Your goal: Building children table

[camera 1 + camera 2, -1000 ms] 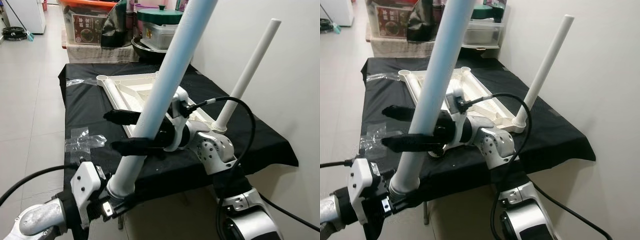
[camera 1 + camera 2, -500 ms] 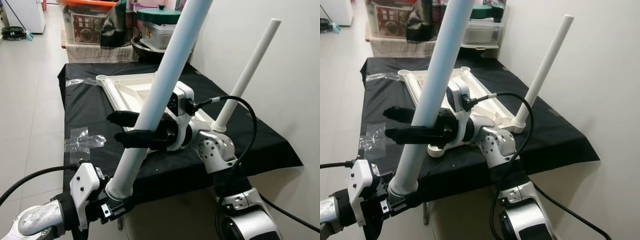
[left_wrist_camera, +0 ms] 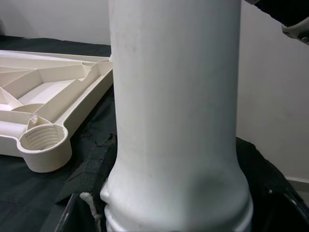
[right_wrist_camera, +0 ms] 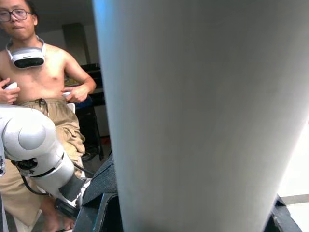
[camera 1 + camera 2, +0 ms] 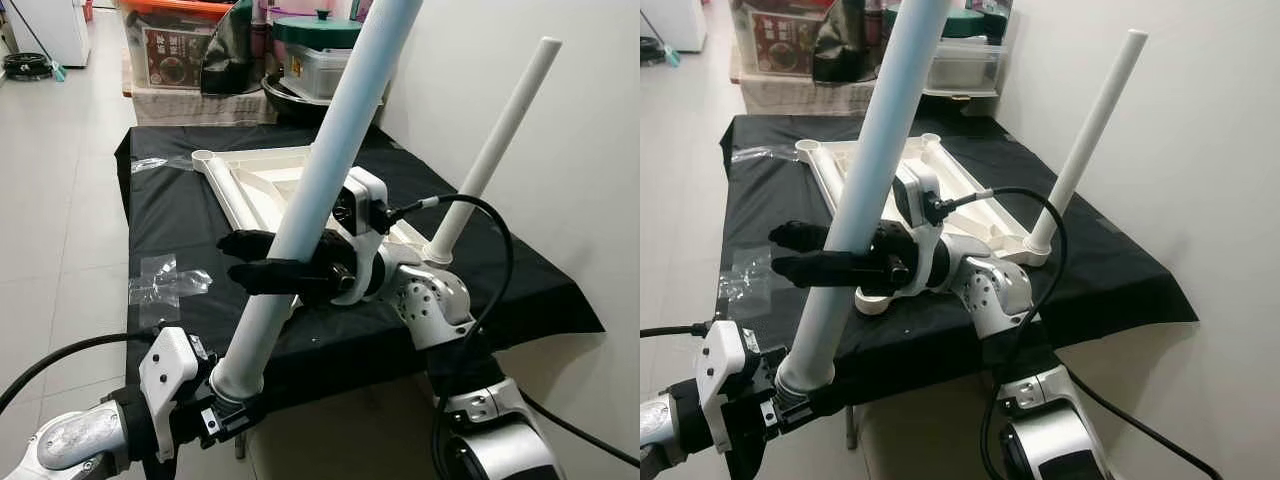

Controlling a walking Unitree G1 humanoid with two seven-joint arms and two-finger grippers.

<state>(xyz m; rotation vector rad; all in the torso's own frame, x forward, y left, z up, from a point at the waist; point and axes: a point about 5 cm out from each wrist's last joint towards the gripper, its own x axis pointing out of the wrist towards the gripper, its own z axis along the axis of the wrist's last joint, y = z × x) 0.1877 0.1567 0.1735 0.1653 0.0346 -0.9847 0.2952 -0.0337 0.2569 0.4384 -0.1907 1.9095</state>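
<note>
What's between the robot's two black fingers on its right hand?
The white table leg runs between the right gripper fingers in the left eye view. The left gripper holds its lower end.

Black-draped table (image 5: pixel 480 260): white tabletop frame (image 5: pixel 262 190) (upside down), clear tape (image 5: pixel 165 282).

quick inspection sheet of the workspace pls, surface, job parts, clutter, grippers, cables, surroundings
surface: black cloth covers the table.
job's things: white tabletop lies underside up; one white leg stands tilted in its near right corner socket; a second table leg is held in the air.
clutter: crumpled clear tape on the cloth.
grippers: left gripper shut on the held leg's threaded end; right gripper closed around its middle.
cables: black cable loops over the right arm.
surroundings: storage bins behind the table, white wall on the right, a person sitting behind.
</note>
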